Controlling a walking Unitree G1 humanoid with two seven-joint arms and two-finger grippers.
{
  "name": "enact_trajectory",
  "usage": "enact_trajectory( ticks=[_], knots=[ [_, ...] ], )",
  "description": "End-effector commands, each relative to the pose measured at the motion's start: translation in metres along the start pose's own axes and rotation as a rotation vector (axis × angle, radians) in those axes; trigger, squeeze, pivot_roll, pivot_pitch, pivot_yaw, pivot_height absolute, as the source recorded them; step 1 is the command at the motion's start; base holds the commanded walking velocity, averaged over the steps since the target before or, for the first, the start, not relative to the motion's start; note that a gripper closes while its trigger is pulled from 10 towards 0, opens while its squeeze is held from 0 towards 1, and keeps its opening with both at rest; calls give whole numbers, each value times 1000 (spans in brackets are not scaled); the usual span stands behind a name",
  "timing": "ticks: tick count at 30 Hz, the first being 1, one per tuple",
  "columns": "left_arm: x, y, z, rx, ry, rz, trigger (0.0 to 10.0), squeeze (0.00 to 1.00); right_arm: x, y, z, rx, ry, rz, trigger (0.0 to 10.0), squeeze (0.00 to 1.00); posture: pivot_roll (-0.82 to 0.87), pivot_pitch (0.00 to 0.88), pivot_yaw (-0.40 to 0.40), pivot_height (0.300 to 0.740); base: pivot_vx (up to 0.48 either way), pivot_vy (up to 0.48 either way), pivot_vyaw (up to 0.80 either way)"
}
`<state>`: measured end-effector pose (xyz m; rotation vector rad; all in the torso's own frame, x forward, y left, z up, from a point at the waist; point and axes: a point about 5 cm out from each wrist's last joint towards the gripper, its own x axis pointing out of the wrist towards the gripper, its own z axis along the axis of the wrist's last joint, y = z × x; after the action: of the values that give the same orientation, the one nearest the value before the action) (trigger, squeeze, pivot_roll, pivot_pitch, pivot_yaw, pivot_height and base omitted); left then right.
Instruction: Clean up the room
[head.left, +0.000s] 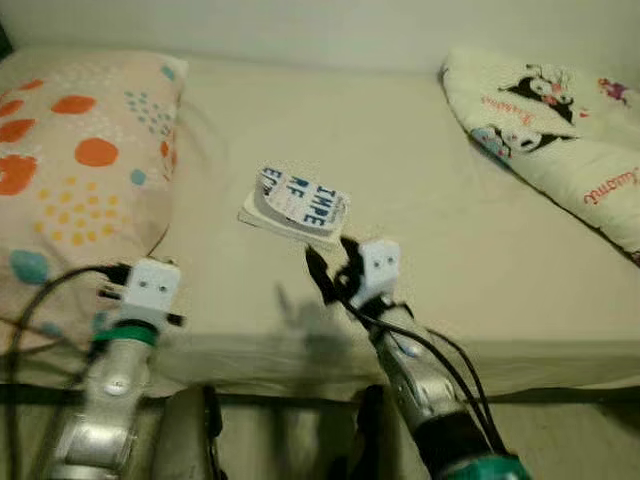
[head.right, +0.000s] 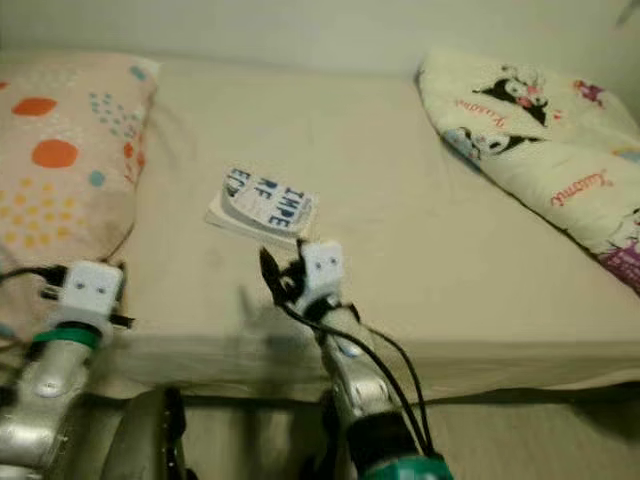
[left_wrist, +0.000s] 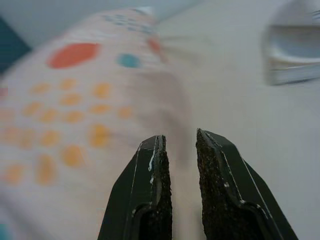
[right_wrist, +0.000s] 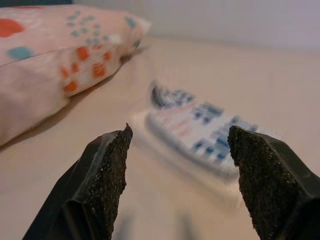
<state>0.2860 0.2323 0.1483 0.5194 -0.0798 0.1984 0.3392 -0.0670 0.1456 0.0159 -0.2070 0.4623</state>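
Two silver robot arms w/ black two-finger grippers are reaching up from the bottom edge over a cream-sheeted bed (head.left: 470, 260). Right gripper (head.left: 334, 268) is hovering just in front of a white paperback book w/ blue block lettering (head.left: 296, 205), fingers spread wide apart, not touching it. Book is lying flat mid-bed, btwn two pillows. Left gripper (left_wrist: 179, 150) is hovering by the cream pillow w/ orange and teal dots (head.left: 75, 170), fingers nearly together, holding nothing. White cartoon-print pillow (head.left: 560, 130) is resting at far right.
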Motion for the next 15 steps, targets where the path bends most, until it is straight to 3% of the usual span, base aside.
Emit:
enact_trajectory(
  ticks=[1, 3, 4, 8, 10, 12, 13, 14, 15],
  knots=[
    [1, 15, 7, 46, -43, 19, 10000, 0, 4, -3, -2, -111, 12, -21, 10000, 0, 221, 163, -87, 499, 0, 0, 0],
    [3, 31, 13, 79, -63, 44, 10000, 0, 12, -6, 5, -175, -4, -36, 10000, 0, 233, 181, -89, 489, 0, 0, 0],
    [3, 31, 13, 79, -63, 44, 10000, 0, 12, -6, 5, -175, -4, -36, 10000, 0, 233, 181, -89, 489, 0, 0, 0],
    [2, 54, 25, 143, -102, 75, 10000, 0, 27, -16, 13, -458, 22, -55, 10000, 0, 255, 214, -99, 479, 0, 0, 0],
    [2, 54, 25, 143, -102, 75, 10000, 0, 27, -16, 13, -458, 22, -55, 10000, 0, 255, 214, -99, 479, 0, 0, 0],
    [-3, 61, 30, 187, -121, 69, 10000, 0, 37, -12, 12, -660, 58, -9, 10000, 0, 270, 243, -114, 479, 0, 0, 0],
    [-7, 64, 32, 206, -125, 62, 10000, 0, 43, -6, 9, -804, 90, 35, 10000, 0, 276, 258, -119, 479, 0, 0, 0],
    [-7, 64, 32, 206, -125, 62, 10000, 0, 43, -6, 9, -804, 90, 35, 10000, 0, 276, 258, -119, 479, 0, 0, 0],
    [-10, 65, 33, 218, -127, 57, 10000, 0, 45, -4, 8, -902, 108, 62, 10000, 0, 276, 258, -119, 479, 0, 0, 0]
  ],
)
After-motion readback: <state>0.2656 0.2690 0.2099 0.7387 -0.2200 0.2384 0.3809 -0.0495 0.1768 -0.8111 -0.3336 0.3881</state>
